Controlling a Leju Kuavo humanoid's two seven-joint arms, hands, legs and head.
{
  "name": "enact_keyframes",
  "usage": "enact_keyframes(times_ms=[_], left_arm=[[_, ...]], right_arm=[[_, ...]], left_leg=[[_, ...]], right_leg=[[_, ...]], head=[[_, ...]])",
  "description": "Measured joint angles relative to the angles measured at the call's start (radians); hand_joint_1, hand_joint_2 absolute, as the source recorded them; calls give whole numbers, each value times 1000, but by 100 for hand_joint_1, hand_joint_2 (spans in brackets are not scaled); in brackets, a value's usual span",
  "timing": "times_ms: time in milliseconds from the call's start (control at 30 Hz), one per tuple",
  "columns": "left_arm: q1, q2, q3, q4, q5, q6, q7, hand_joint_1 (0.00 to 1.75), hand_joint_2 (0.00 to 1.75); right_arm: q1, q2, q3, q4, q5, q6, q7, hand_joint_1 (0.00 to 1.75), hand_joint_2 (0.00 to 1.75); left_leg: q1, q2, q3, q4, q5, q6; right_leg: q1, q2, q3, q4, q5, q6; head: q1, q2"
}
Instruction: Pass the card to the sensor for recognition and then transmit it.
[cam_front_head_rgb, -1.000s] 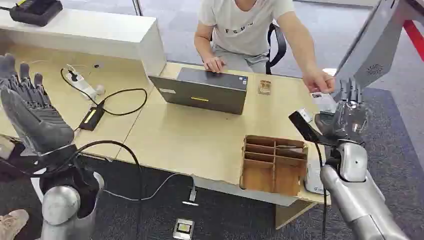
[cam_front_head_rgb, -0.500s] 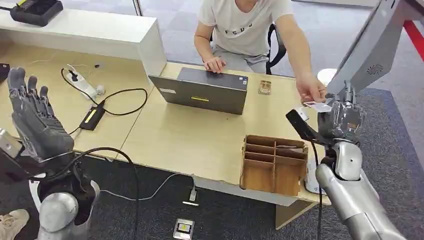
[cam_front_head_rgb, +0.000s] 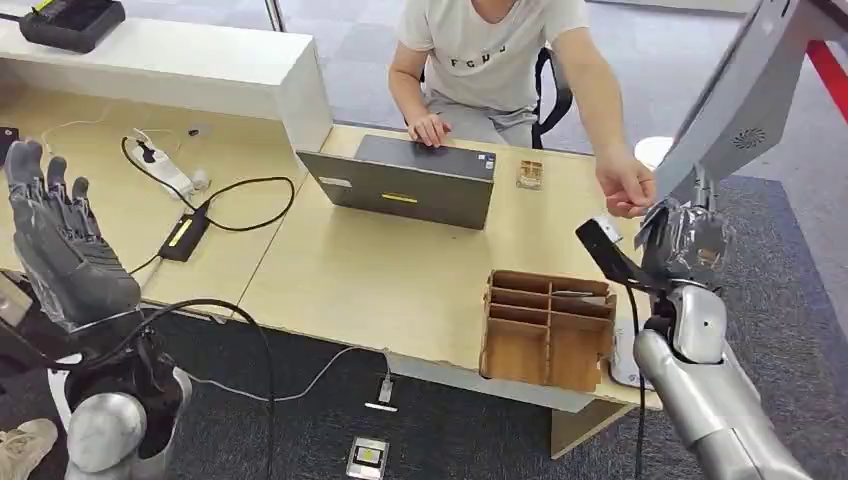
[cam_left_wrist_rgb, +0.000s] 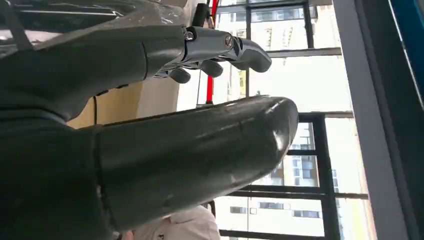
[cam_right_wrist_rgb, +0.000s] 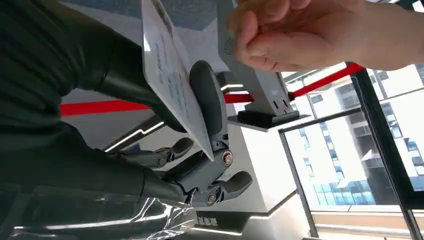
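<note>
Person's hand (cam_front_head_rgb: 624, 188) still reaching out | right hand (cam_front_head_rgb: 690, 238) raised, pinching card (cam_right_wrist_rgb: 172, 75)

You can make out dark letters across the chest of the person's white T-shirt (cam_front_head_rgb: 487, 60) in the head view, something like "FCUJ", though they are too small to be sure. The card (cam_right_wrist_rgb: 172, 75) in the right wrist view carries faint bluish print that stays unreadable. No other text can be read.
</note>
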Motion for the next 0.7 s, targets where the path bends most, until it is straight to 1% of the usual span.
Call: enact_keyframes(times_ms=[167, 267, 400, 567, 633, 700], left_arm=[[19, 5, 9, -9, 17, 0, -15, 0, 0], [35, 10, 13, -12, 27, 0, -27, 0, 0], [55, 10, 26, -18, 29, 0, -42, 0, 0], [94, 10, 50, -34, 22, 0, -40, 0, 0], [109, 9, 61, -39, 22, 0, -40, 0, 0], [119, 9, 69, -44, 22, 0, -47, 0, 0]], right_arm=[[27, -18, -3, -47, -23, -11, 13, 175, 175], [49, -38, -14, -95, -40, -13, 26, 175, 175], [84, -75, -40, -161, -73, -24, 51, 175, 175], [158, -131, -92, -237, -138, -33, 74, 175, 175], [204, -149, -119, -266, -175, -37, 63, 175, 175], [252, -158, -147, -293, -187, -39, 39, 175, 175]], left_leg=[[0, 0, 0, 0, 0, 0], [0, 0, 0, 0, 0, 0], [0, 0, 0, 0, 0, 0], [0, 0, 0, 0, 0, 0], [0, 0, 0, 0, 0, 0], [0, -1, 0, 0, 0, 0]], right_leg=[[0, 0, 0, 0, 0, 0], [0, 0, 0, 0, 0, 0], [0, 0, 0, 0, 0, 0], [0, 0, 0, -1, 0, 0], [0, 0, 0, -1, 0, 0], [0, 0, 0, -1, 0, 0]], head=[[0, 0], [0, 0], [0, 0], [0, 0], [0, 0], [-1, 0]])
